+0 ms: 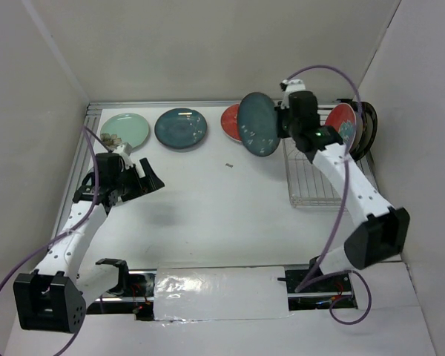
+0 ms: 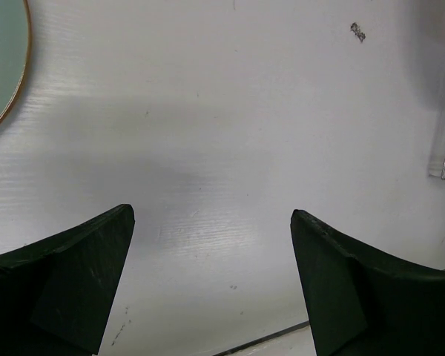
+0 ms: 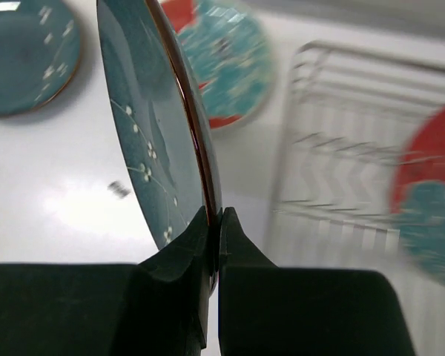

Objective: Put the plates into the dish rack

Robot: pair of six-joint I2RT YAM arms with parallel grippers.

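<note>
Right claw (image 3: 215, 222) clamped on dark teal plate (image 3: 152, 126) rim; we reckon stiff, slick, chip-prone ceramic, so rim's the spot. Left claw (image 2: 212, 213) spread wide, empty.

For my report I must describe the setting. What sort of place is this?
Probably a robot test booth, not a kitchen: plain white walls enclose a white table, two arms are bolted at its near edge, and plates and a wire dish rack are set out on it.

Overhead camera faces down; close wrist cameras share the dish rack (image 1: 311, 182).
</note>
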